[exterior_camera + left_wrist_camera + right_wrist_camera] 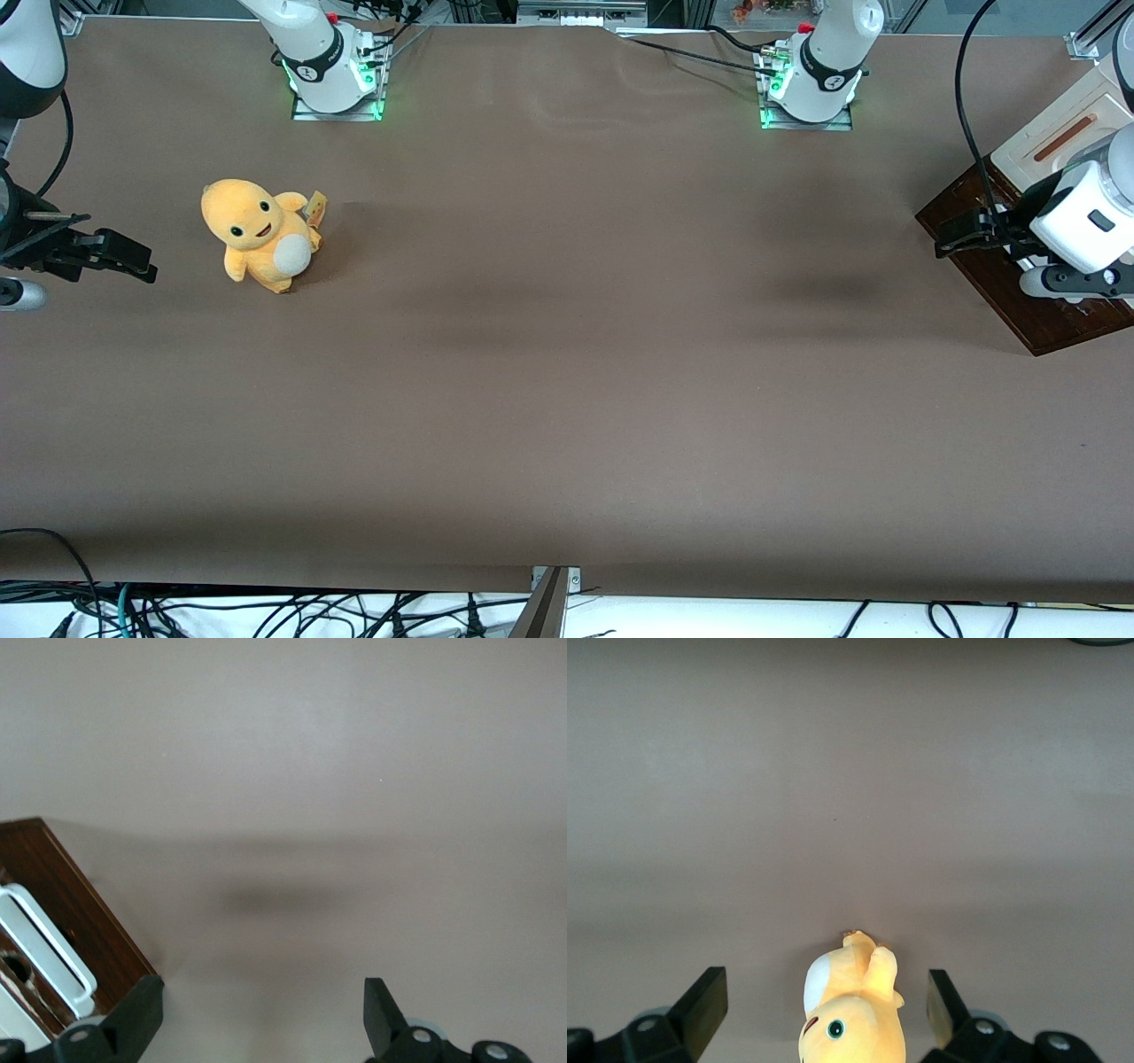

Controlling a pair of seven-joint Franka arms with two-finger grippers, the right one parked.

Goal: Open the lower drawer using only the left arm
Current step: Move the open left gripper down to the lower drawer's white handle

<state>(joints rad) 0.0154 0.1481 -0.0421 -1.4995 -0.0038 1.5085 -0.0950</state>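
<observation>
Fingers (133, 1014) of the left arm's gripper (261, 1019) spread wide, seemingly well above the dark wooden lower drawer (84, 912).

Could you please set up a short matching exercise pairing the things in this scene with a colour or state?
Things:
1. lower drawer
2. gripper
3. plush toy
4. drawer handle

Descriptions:
A. yellow
B. white bar
C. dark brown wood
D. open, above the drawer's front

Pairs: 1-C, 2-D, 3-A, 4-B
</observation>
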